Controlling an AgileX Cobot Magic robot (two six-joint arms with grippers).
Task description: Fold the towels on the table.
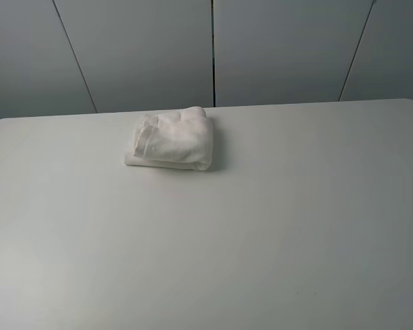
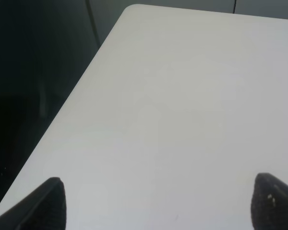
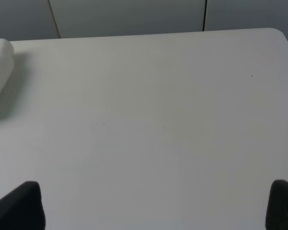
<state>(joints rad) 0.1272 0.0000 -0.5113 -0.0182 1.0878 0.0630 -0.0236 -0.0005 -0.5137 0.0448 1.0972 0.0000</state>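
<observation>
Near table (image 1: pixel 275 227) far edge, folded towel (image 1: pixel 171 139)

Soft, even light falls from above, cool and a little grey in all 3 views. The table (image 1: pixel 275 227) shows a soft, pale glare at its near left, with a gentle fade to duller toward the right. The towel (image 1: pixel 171 139) casts a faint, blurred shadow along its right side and near edge, and its folds read softly. In the left wrist view the area beside the table is almost black. In both wrist views the dark fingertips (image 2: pixel 45 206) (image 3: pixel 19 206) sit at the frame edge, blurred and out of focus. Slight grain softens everything.
</observation>
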